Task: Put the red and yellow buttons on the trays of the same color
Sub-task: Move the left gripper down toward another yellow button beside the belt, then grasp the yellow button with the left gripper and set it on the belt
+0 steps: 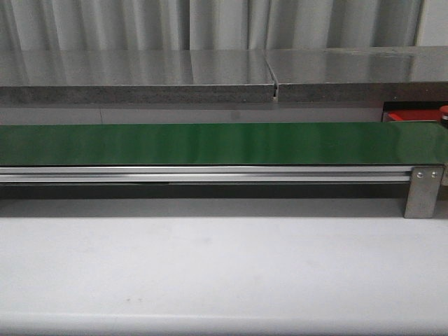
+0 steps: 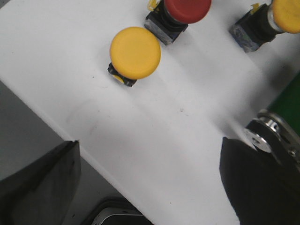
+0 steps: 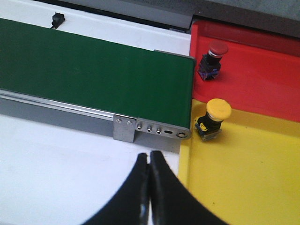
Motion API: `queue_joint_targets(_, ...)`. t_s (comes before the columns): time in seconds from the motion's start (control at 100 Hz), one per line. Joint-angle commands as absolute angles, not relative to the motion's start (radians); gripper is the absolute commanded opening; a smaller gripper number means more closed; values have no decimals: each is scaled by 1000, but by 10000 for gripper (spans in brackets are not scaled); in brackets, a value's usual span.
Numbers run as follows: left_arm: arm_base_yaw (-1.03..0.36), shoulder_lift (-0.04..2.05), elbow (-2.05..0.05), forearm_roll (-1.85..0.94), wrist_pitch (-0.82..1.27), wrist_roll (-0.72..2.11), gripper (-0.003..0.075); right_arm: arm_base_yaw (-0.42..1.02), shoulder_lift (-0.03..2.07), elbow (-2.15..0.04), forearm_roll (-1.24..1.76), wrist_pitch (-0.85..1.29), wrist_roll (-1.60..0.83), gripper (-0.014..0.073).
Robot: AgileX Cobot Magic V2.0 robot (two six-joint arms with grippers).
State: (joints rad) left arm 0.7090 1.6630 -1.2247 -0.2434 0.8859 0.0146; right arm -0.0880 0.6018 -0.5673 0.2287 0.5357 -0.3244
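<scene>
In the left wrist view a yellow button (image 2: 135,52), a red button (image 2: 186,9) and a second yellow button (image 2: 287,14) stand on the white table. My left gripper (image 2: 149,150) is open and empty, back from the nearest yellow button. In the right wrist view a red tray (image 3: 262,79) holds a red button (image 3: 213,57). Beside it, a yellow tray (image 3: 243,178) holds a yellow button (image 3: 213,118). My right gripper (image 3: 150,155) is shut and empty over the white table, next to the yellow tray's edge. The front view shows only the red tray's corner (image 1: 409,116) and no gripper.
The long green belt (image 1: 210,143) runs across the table on an aluminium frame (image 1: 210,175) with a metal bracket (image 1: 423,192). Its end (image 3: 178,93) meets both trays; its other end (image 2: 287,101) shows by the left gripper. A grey shelf (image 1: 140,77) stands behind.
</scene>
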Motion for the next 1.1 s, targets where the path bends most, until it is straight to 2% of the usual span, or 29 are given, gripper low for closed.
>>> queue_joint_targets(0.0, 711, 1697, -1319, -238, 903, 11, 598, -88, 596, -594, 231, 472, -331, -118)
queue_joint_targets(0.56, 708, 1970, -1553, -211, 961, -12, 589, -88, 596, -594, 231, 472, -331, -118)
queue_joint_targets(0.63, 705, 1979, -1558, -213, 956, -12, 549, -88, 596, -594, 231, 472, -331, -118)
queue_joint_targets(0.93, 705, 1992, -1560, -213, 925, -12, 266, -88, 596, -594, 231, 472, -331, -118)
queue_joint_targets(1.09, 705, 1990, -1562, -213, 926, 0, 218, -88, 596, -594, 231, 472, -331, -118)
